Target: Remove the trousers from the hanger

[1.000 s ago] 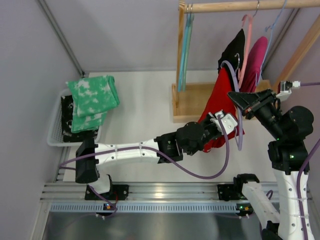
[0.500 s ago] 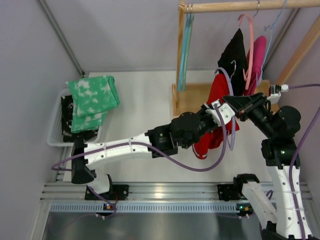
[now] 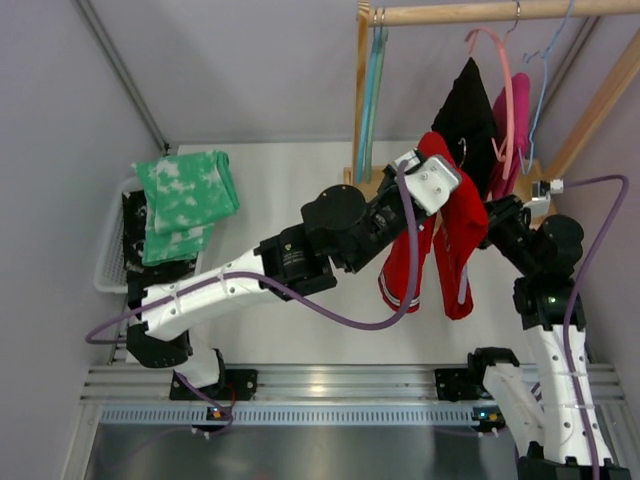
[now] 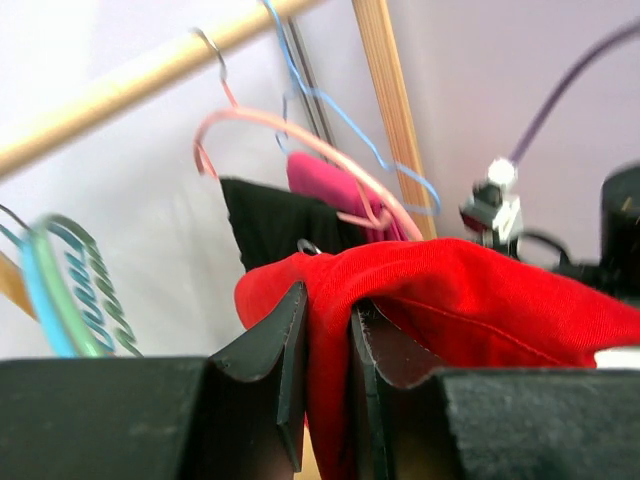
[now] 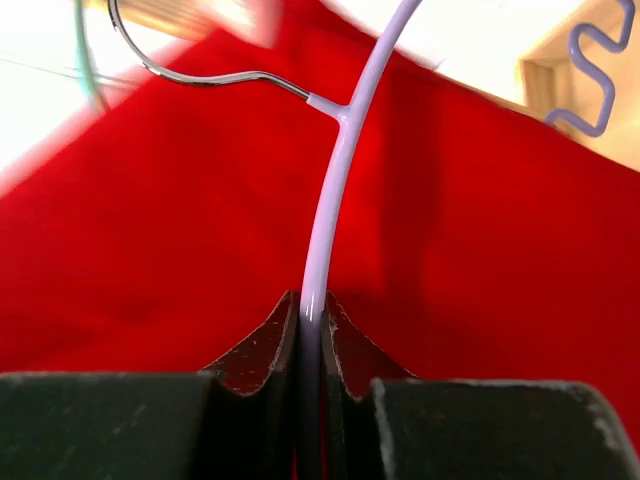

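1. A white plastic basket sits at the left edge of the white bench, with a green-and-white mottled cloth draped over its far rim.
2. Between the basket and the wooden clothes rack, a broad stretch of bare bench lies open. The left arm crosses above it on a slant toward the rack.
3. Thin teal hangers hang just beside the rack's left post.
4. The left gripper is raised in front of the rack, its jaws pinched narrow on a fold of the red fabric trousers.
5. The trousers hang in the air off that grip in two lobes, over the bench's right half, between the two arms and close in front of the rack's base.
6. Behind them, a black garment and a magenta garment hang from the rail beside a pink hanger and a thin blue wire hanger, crowding that side.
7. The right gripper, near the right edge, is clamped on one arm of the lilac plastic hanger, which rises against the red cloth.
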`<action>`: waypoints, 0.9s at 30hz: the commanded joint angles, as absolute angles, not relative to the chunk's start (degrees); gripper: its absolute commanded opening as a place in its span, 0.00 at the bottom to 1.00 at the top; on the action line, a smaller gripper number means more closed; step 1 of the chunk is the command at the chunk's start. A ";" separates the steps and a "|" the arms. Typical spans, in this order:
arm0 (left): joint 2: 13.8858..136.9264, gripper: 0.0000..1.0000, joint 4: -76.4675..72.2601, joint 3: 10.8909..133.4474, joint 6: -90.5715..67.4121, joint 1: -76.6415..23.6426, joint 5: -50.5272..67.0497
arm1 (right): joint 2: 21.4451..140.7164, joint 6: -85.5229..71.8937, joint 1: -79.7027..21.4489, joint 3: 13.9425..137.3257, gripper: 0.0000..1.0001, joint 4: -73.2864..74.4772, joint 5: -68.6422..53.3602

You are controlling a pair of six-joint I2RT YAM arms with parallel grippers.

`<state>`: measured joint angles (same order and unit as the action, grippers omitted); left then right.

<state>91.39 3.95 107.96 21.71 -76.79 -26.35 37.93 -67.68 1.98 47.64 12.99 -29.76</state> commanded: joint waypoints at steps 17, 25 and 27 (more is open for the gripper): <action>91.15 0.00 -14.06 131.85 31.46 -77.08 -23.20 | 35.07 -50.98 2.99 36.30 0.00 17.05 -27.33; 82.10 0.00 -14.06 117.26 27.78 -76.64 -23.38 | 33.58 -47.38 2.99 38.85 0.00 19.25 -27.60; 80.43 0.00 -12.41 116.11 26.20 -75.51 -22.51 | 33.57 -46.50 2.99 39.28 0.00 19.60 -28.04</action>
